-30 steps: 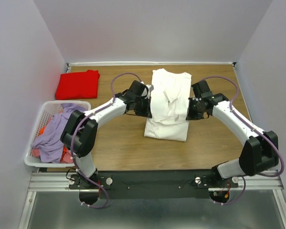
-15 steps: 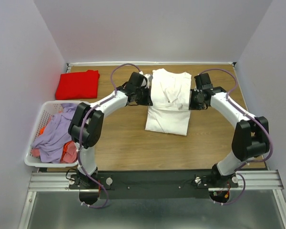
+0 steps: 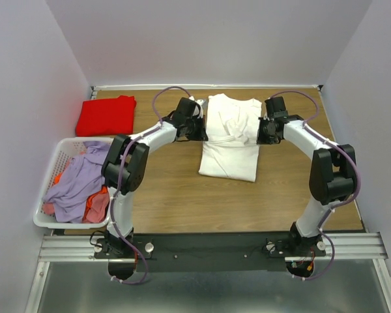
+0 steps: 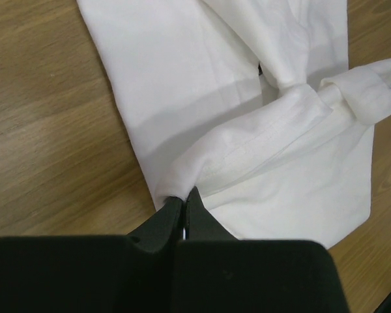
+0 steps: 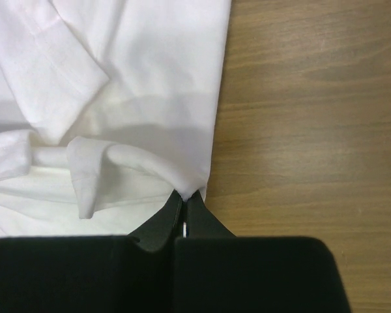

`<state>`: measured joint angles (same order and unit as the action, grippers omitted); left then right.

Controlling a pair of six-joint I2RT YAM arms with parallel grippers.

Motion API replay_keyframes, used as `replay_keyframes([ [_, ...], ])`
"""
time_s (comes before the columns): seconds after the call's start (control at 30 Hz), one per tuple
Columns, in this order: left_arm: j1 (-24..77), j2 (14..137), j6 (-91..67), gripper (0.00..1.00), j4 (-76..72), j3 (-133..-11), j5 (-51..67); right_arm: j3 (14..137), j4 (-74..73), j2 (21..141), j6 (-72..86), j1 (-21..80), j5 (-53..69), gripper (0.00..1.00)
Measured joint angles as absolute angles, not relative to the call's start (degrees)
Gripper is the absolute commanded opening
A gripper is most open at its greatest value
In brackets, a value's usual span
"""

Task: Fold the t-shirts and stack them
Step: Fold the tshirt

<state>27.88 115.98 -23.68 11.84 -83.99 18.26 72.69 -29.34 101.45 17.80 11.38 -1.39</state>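
The white t-shirt point(image 3: 231, 137) lies lengthwise in the middle of the table, its sides folded in. My left gripper point(image 3: 201, 128) is shut on its left edge; in the left wrist view the white t-shirt point(image 4: 247, 117) is pinched between the closed fingertips of the left gripper point(image 4: 184, 197). My right gripper point(image 3: 260, 130) is shut on the right edge; in the right wrist view the white t-shirt point(image 5: 117, 98) is pinched at the right gripper point(image 5: 185, 198). The folded red t-shirt point(image 3: 106, 115) lies at the far left corner.
A white slatted laundry basket point(image 3: 44, 212) with lilac and orange clothes stands at the left edge. Walls enclose the table on three sides. Bare wood point(image 3: 202, 202) shows in front of the white shirt.
Both grippers have carried the white shirt's edges away from me toward its collar. The shirt's lower hem has drawn up slightly and a fold has bunched across its middle.
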Motion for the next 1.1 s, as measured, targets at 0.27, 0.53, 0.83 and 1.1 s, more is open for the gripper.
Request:
replay_keyframes([
  [0.27,27.5,120.0,-23.6,0.05,10.4,-85.8,18.2,73.5,-26.9,106.1,17.3,11.2,-0.8,0.08],
  [0.53,27.4,119.8,-23.2,0.65,8.8,-85.4,17.5,73.2,-26.4,105.4,16.5,11.2,-0.5,0.3],
  [0.83,28.4,104.6,-22.8,0.47,7.8,-75.0,13.5,69.4,-25.7,91.2,18.0,11.8,4.6,0.28],
  [1.1,36.4,101.2,-22.2,0.19,5.5,-68.6,11.7,66.8,-22.4,93.3,21.0,17.8,10.2,0.17],
])
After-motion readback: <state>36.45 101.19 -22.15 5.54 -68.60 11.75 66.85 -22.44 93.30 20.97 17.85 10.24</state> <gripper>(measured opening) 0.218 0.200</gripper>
